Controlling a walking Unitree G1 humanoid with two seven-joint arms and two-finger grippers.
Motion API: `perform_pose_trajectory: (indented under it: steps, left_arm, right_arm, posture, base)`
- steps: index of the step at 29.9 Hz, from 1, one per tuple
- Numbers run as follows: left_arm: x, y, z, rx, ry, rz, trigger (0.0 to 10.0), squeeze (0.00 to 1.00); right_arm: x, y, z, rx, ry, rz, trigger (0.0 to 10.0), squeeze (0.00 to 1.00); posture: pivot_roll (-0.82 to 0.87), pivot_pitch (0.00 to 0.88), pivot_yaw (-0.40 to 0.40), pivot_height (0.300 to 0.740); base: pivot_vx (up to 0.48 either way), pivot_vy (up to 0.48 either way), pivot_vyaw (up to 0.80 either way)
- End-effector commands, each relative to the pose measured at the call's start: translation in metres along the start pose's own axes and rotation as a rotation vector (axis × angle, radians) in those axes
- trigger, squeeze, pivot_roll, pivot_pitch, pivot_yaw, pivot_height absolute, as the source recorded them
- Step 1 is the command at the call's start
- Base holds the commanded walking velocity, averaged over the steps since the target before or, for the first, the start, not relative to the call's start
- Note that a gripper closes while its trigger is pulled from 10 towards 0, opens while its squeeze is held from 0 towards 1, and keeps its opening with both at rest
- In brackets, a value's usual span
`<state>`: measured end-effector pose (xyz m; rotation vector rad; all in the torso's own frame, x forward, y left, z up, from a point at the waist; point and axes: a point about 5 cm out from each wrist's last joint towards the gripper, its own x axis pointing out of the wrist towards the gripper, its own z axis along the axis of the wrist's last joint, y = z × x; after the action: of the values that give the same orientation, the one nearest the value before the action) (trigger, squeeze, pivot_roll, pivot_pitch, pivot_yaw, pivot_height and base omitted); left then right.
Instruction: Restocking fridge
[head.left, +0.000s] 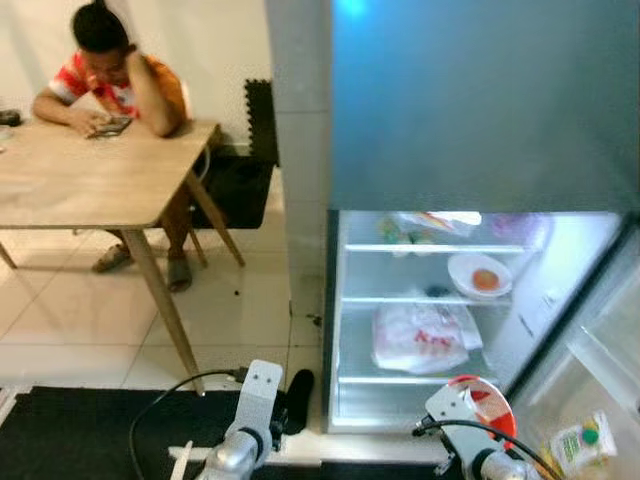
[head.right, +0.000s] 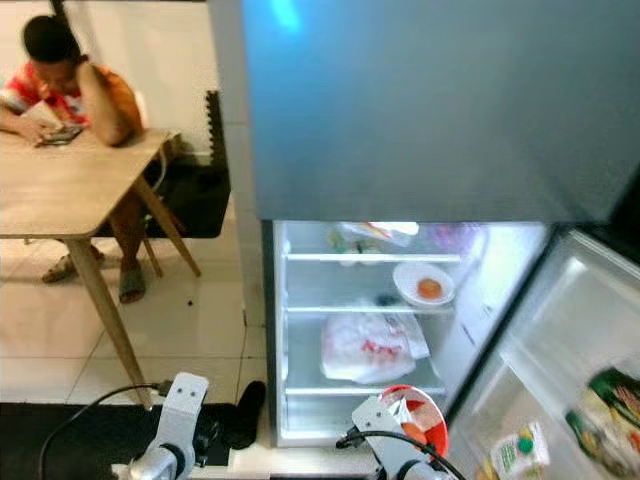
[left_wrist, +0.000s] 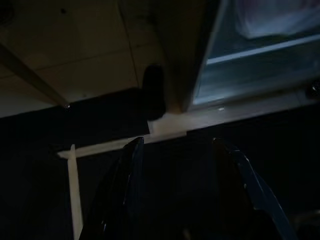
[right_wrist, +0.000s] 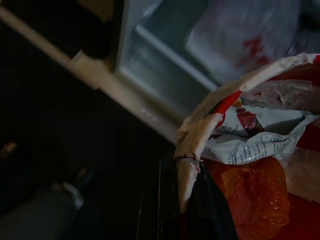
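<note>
My right gripper is pinching the torn rim of a red and white bowl, fingers closed on the edge. The bowl is holding crumpled wrappers and an orange plastic bag. I am holding it low, just in front of the open fridge, near the bottom shelf.

My left gripper is hanging over the dark mat, its two fingers spread apart and holding nothing. A pale strip of flooring is lying between the mat and the fridge base. A black cable is looping beside my left arm.

Fridge interior, lower compartment lit:
- middle shelf: a white plastic bag with red print is sitting slumped.
- shelf above: a white bowl with something orange in it is resting toward the right side.
- top shelf: small packages, too blurred to identify.

The fridge door is standing open at my right. Its lower rack is carrying a small carton with a green cap and some packets.

Farther off at my left, a wooden table is standing on the tiled floor. A person in an orange striped shirt is sitting at its far side, head leaning on one hand, looking at a phone.
</note>
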<state>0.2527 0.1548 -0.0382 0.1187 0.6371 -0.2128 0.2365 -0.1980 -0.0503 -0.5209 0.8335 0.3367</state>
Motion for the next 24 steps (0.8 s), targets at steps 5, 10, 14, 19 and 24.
perform_pose_trajectory:
  steps: [5,10,14,19,24]
  left_arm:
    - [-0.0005,-0.0012,-0.0024,0.002,0.009,-0.006,10.0,0.00]
    - [-0.0005,-0.0013,-0.0025,0.003,0.009,-0.008,10.0,0.00]
    - [-0.0003,-0.0018,-0.0022,0.003,0.009,-0.012,10.0,0.00]
    - [-0.0002,-0.0022,-0.0024,0.003,0.011,-0.012,10.0,0.00]
    - [-0.0002,-0.0020,-0.0023,0.004,0.011,-0.013,10.0,0.00]
  right_arm:
    - [0.0004,0.0024,0.0011,0.018,-0.009,-0.004,10.0,0.00]
    - [0.0004,0.0027,0.0012,0.014,-0.010,-0.003,10.0,0.00]
    - [0.0005,0.0030,0.0014,0.011,-0.011,0.000,10.0,0.00]
    - [0.0004,0.0030,0.0010,0.011,-0.010,0.000,10.0,0.00]
    - [0.0004,0.0029,0.0011,0.012,-0.010,-0.001,10.0,0.00]
  posture:
    - [-0.03,0.000,-0.019,0.740]
    - [-0.03,0.000,-0.016,0.740]
    - [-0.03,0.000,-0.017,0.740]
    - [-0.03,0.000,-0.017,0.740]
    - [-0.03,0.000,-0.016,0.740]
  base:
    - [0.340,0.000,-0.47]
    - [0.339,0.000,0.00]
    - [0.334,0.000,0.00]
    - [0.332,0.000,0.00]
    - [0.323,0.000,0.00]
